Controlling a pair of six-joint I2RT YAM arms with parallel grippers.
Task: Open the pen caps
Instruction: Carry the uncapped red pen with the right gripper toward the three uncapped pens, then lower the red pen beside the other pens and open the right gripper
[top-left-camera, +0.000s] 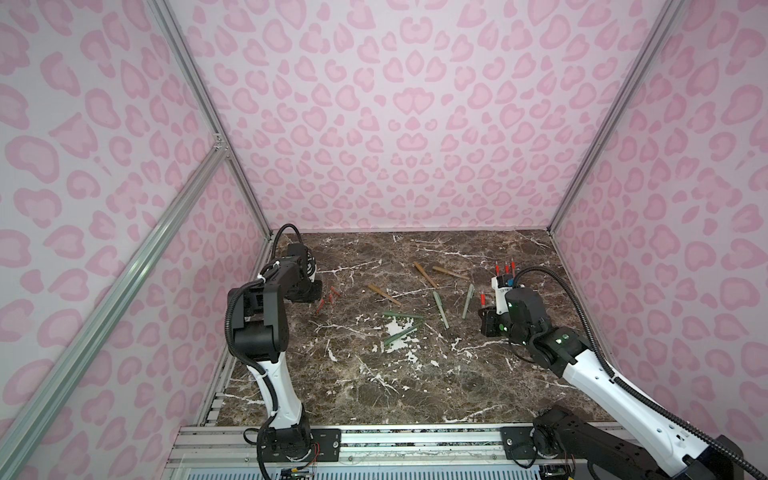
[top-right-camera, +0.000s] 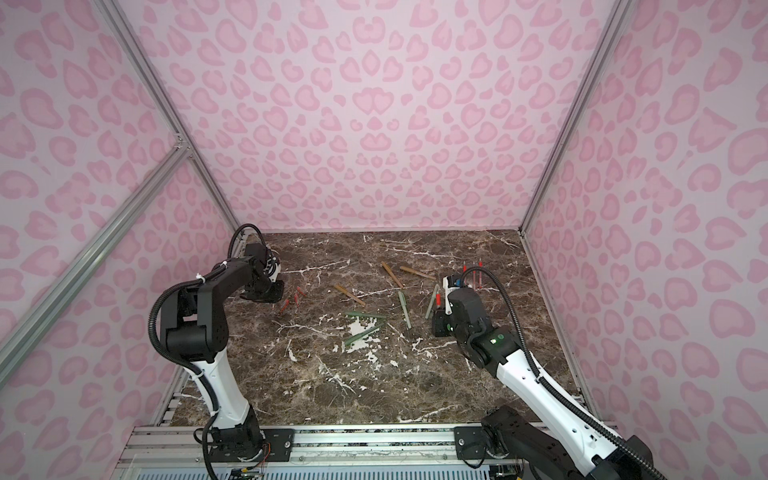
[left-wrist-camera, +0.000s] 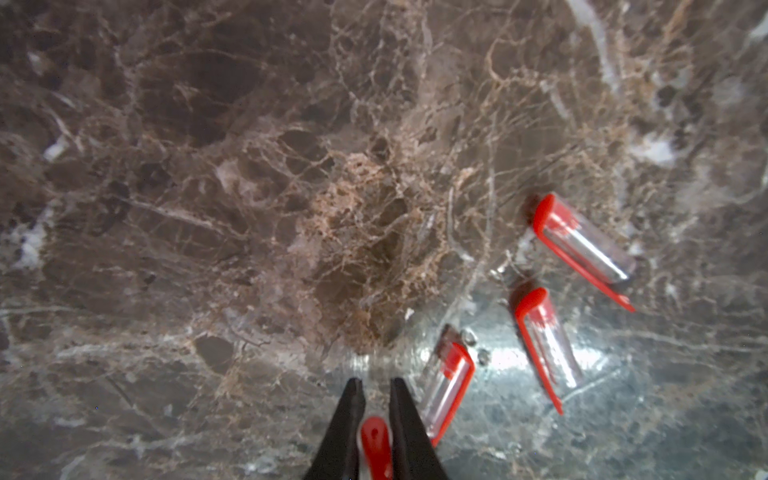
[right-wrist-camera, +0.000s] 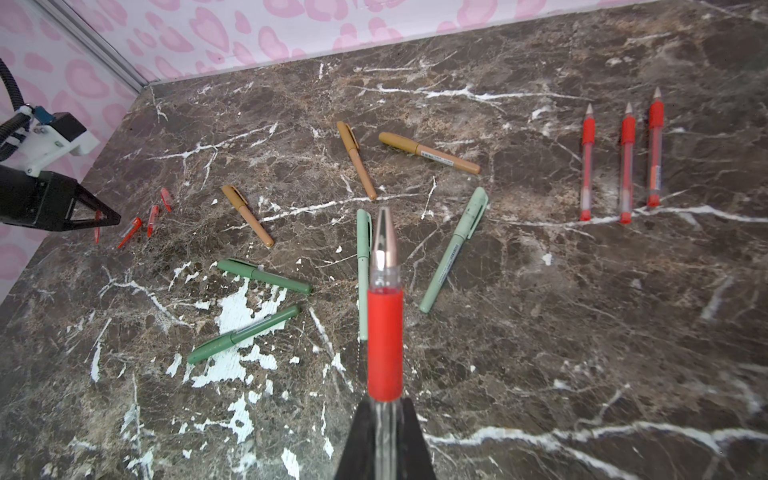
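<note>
Right wrist: fingers (right-wrist-camera: 360, 440) clamp red pen (right-wrist-camera: 385, 340).

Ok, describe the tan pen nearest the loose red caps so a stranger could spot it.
On the dark marble table, find the three loose red caps at the left. The first pen from them toward the middle is the tan pen, capped. The two other tan pens lie farther back, close together; this one lies alone, just behind the dark green pens.

The left arm (top-left-camera: 259, 328) folds sharply at its elbow, with the left tool (left-wrist-camera: 376, 384) held low and its jaws pinching a red cap (left-wrist-camera: 376, 444). The right arm (top-left-camera: 611, 382) is folded, its elbow out to the right of its base, and the right tool (right-wrist-camera: 384, 405) is clamped on a red pen (right-wrist-camera: 385, 340).
</note>
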